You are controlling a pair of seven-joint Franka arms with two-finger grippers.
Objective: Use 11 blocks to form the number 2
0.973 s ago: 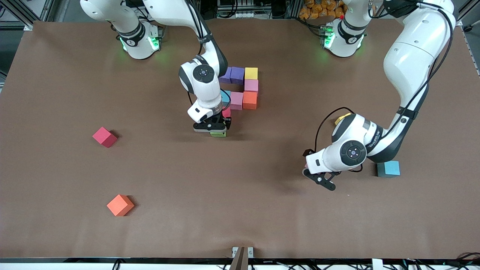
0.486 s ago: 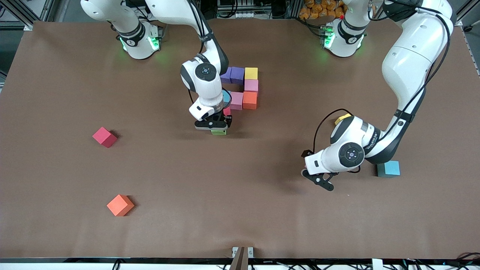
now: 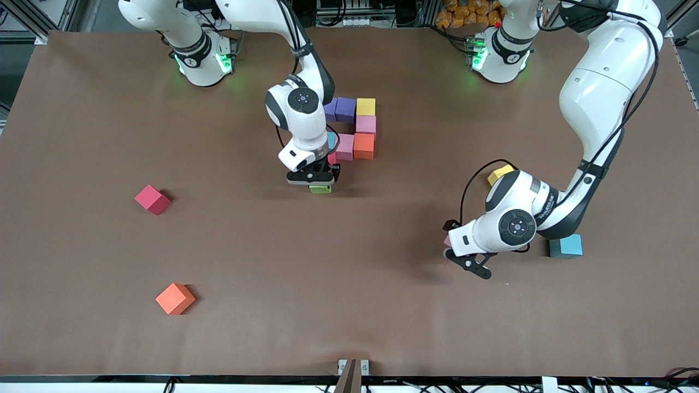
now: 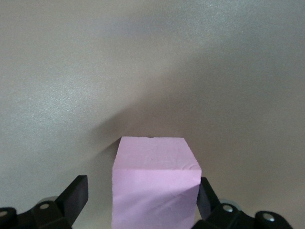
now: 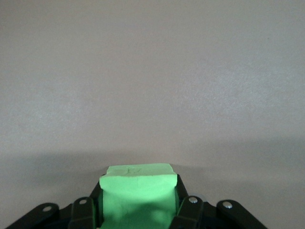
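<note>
Fingers of my right gripper (image 3: 320, 183) pinch the green block (image 5: 138, 191) on flat side faces, just over the table mid-surface beside the unfinished number 2 (image 3: 355, 131); soft, light foam, so I squeeze gently. Left gripper (image 4: 143, 200) gapes around a pink block (image 4: 155, 183) that only its wrist view shows properly

The bench (image 3: 349, 305) is plain brown. On it sit purple (image 3: 345, 109), yellow (image 3: 366, 106), pink (image 3: 366, 125), orange (image 3: 175, 298), red (image 3: 152, 199) and light blue (image 3: 567, 245) blocks. One green block (image 5: 137, 195) shows between black jaws, a pale pink block (image 4: 155, 183) between others.
</note>
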